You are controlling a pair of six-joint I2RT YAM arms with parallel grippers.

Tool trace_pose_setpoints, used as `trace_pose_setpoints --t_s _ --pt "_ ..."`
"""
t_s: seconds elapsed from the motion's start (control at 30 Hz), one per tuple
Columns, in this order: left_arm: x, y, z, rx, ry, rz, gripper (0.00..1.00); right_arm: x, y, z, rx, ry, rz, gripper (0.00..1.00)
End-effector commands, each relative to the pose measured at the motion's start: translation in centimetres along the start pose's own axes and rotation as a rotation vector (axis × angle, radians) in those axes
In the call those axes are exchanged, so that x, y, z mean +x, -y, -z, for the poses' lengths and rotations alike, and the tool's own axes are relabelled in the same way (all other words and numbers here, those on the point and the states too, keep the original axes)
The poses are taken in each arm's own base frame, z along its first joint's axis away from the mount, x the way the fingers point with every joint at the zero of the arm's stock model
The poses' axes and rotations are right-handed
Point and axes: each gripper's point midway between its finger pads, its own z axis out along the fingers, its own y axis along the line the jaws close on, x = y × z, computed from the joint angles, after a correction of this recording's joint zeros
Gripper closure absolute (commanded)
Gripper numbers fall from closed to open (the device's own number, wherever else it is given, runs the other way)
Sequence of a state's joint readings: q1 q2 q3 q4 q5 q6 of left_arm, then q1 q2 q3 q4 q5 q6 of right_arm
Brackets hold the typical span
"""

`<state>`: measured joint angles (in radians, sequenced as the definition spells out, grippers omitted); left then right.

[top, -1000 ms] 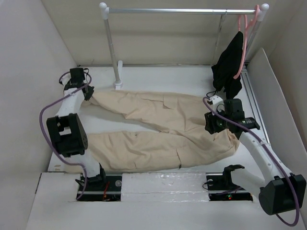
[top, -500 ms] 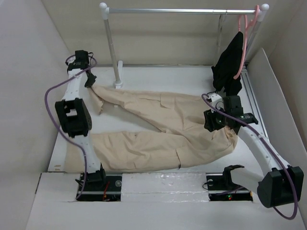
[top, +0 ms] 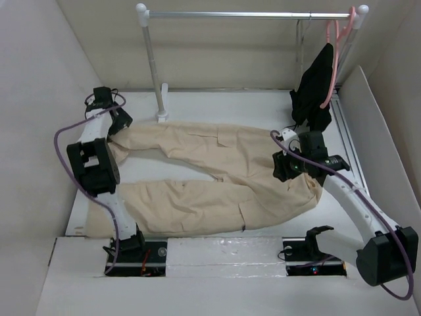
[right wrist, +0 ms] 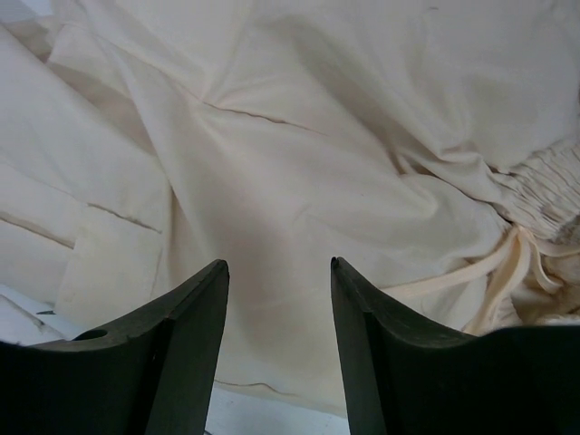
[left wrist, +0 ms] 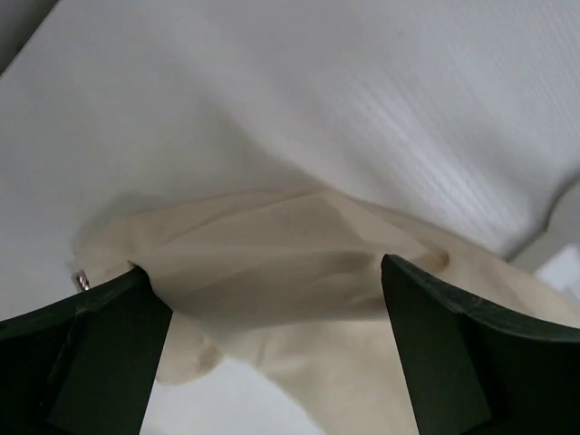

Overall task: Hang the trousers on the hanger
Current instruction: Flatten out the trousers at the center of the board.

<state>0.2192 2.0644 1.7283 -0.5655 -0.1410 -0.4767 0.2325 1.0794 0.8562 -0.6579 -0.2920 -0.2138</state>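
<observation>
Trousers lie flat mid-straightening; left gripper wide open at far cuff, right gripper half-open, both empty; next needs a firm grip

Pincer spread wide, trousers hem between

The trousers lie flat on the middle of the table. The waist is at 3 o'clock and both legs point to 9 o'clock. One leg ends at 10 o'clock, the other at 8 o'clock. The left gripper is at 10 o'clock, with the end of the far leg between its fingers. The right gripper is at 3 o'clock, over the waist. The rail runs across the back at 12 o'clock. Its post stands at 11 o'clock, just behind the far leg. At 1 o'clock a cloth hangs on a plastic hanger from the rail, behind the waist.
</observation>
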Motion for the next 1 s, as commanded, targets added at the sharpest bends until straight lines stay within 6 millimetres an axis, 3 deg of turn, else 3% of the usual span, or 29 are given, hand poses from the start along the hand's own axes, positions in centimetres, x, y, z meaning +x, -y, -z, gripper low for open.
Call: trace_pose_setpoints --t_s 0.0,0.03,0.07,0.13,0.17,0.2,0.23,0.27,0.3,0.33,0.37,0.4,0.43,0.53,0.6,0.63,0.7,0.77,0.9,0.97 --pt "-3.1 0.0 7.4 0.127 0.234 0.122 0.10 -1.5 -1.6 -1.1 -0.051 0.047 0.026 0.46" --pt "-3.2 -0.3 9.4 0.171 0.268 0.148 0.09 -1.5 -1.8 -1.3 -0.055 0.041 0.032 0.45" --pt "-0.9 -1.2 8.4 0.158 0.225 0.147 0.08 -1.4 -2.0 -1.4 -0.056 0.034 0.036 0.46" --pt "-0.4 -1.2 9.7 0.200 0.244 0.176 0.04 -1.3 -2.2 -1.6 -0.054 0.026 0.048 0.46" --pt "1.5 -2.0 8.9 0.185 0.211 0.174 0.04 -1.2 -2.5 -1.7 -0.056 0.024 0.057 0.46" --pt "1.8 -2.2 9.0 0.189 0.214 0.179 0.05 -1.1 -2.4 -1.7 -0.052 0.022 0.055 0.47" --pt "1.8 -2.8 9.7 0.179 0.234 0.195 0.08 -1.1 -2.2 -1.6 -0.041 0.024 0.059 0.55" --pt "3.2 -3.6 9.3 0.155 0.211 0.201 0.12 -1.0 -2.1 -1.6 -0.035 0.022 0.059 0.59" --pt "3.6 -3.9 9.3 0.153 0.212 0.204 0.19 -0.8 -2.1 -1.6 -0.033 0.021 0.060 0.66" --pt "3.6 -4.2 10.0 0.155 0.228 0.208 0.27 -1.0 -2.1 -1.5 -0.035 0.031 0.065 0.85" --pt "4.7 -5.0 9.6 0.134 0.214 0.208 0.40 -1.0 -1.9 -1.5 -0.034 0.031 0.058 0.91" --pt "5.5 -5.6 9.5 0.114 0.196 0.215 0.65 -1.0 -1.9 -1.5 -0.035 0.031 0.063 0.94" --pt "6.1 -6.3 9.5 0.086 0.192 0.233 0.72 -1.1 -2.1 -1.6 -0.043 0.038 0.068 0.95" --pt "9.1 -7.2 7.9 0.033 0.093 0.287 0.70 -1.2 -2.3 -1.9 -0.065 0.038 0.076 0.93" --pt "9.7 -7.5 7.1 0.016 0.066 0.339 0.57 -1.2 -2.4 -2.0 -0.074 0.037 0.082 0.88" --pt "10.1 -7.5 6.4 0.010 0.049 0.346 0.53 -1.3 -2.6 -2.0 -0.084 0.037 0.083 0.77" --pt "9.9 -7.6 5.8 -0.013 0.056 0.377 0.42 -1.3 -2.6 -2.0 -0.088 0.041 0.093 0.66" --pt "9.9 -8.3 4.8 -0.058 0.056 0.399 0.41 -1.1 -2.6 -1.9 -0.087 0.035 0.095 0.58" --pt "10.0 -8.9 2.9 -0.100 0.057 0.427 0.42 -0.6 -1.7 -1.6 -0.060 0.036 0.075 0.55" --pt "9.8 -9.9 1.4 -0.144 0.045 0.446 0.47 -0.4 -1.4 -1.5 -0.050 0.033 0.063 0.55"
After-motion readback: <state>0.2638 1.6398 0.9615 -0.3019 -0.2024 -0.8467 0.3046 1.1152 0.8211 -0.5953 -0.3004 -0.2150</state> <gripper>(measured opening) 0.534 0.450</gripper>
